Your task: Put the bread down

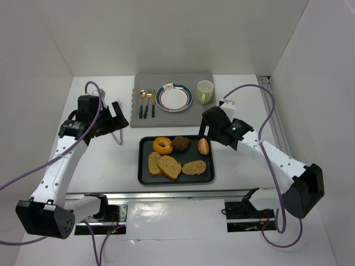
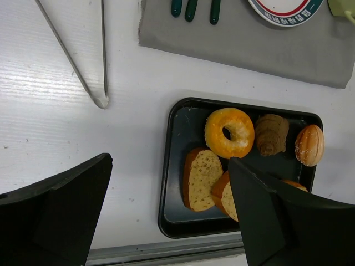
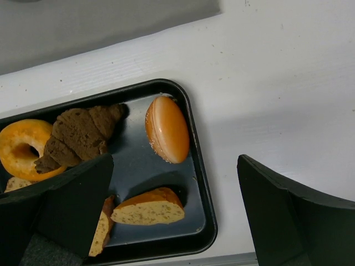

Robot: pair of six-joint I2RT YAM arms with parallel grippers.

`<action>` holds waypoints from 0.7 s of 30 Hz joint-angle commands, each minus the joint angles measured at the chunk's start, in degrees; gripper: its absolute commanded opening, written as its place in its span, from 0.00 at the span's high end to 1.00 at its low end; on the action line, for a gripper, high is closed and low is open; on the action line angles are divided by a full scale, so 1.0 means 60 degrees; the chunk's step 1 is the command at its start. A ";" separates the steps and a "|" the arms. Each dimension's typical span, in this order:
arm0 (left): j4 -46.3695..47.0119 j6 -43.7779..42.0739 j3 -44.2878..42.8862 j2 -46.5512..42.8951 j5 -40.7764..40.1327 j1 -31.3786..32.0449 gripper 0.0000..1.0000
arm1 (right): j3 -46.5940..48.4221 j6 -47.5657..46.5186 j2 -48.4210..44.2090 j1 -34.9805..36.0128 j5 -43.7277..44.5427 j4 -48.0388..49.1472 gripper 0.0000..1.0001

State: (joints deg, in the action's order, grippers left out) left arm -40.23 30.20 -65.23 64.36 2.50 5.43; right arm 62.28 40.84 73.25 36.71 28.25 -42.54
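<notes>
A black tray (image 1: 141, 166) holds an orange bagel (image 1: 163, 146), a brown croissant (image 1: 181, 143), a glazed bun (image 1: 203, 146) and three bread slices (image 1: 170, 167). My left gripper (image 1: 119, 113) is open and empty, above the table left of the tray; its wrist view shows the bagel (image 2: 229, 133) and a slice (image 2: 201, 177) between the fingers. My right gripper (image 1: 205, 124) is open and empty above the tray's far right corner. In its wrist view the bun (image 3: 167, 129) and a slice (image 3: 148, 206) lie between the fingers (image 3: 288, 221).
A grey mat (image 1: 138, 83) at the back carries a white plate (image 1: 173, 97), cutlery (image 1: 147, 102) and a pale green cup (image 1: 205, 92). Metal tongs (image 2: 102, 101) lie on the table left of the tray. White walls enclose the table.
</notes>
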 commanded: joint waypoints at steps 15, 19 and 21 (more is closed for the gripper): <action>0.0289 0.0212 0.0223 0.0260 -0.0283 -0.0026 0.01 | -0.0477 0.0064 -0.0563 -0.0039 0.0345 0.0455 0.00; 0.0100 0.0590 0.0223 0.1063 -0.1715 -0.0026 0.02 | -0.0653 -0.0126 -0.0651 -0.0039 0.0258 0.0631 0.00; -0.0266 0.0869 -0.0142 0.1663 -0.2187 -0.0026 0.02 | -0.0770 -0.0127 -0.0651 -0.0039 0.0141 0.0748 0.00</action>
State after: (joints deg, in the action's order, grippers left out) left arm -40.16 32.21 -64.01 70.37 -3.75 5.43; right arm 58.70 40.80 71.13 36.71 28.69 -40.82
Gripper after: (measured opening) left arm 0.980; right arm 0.999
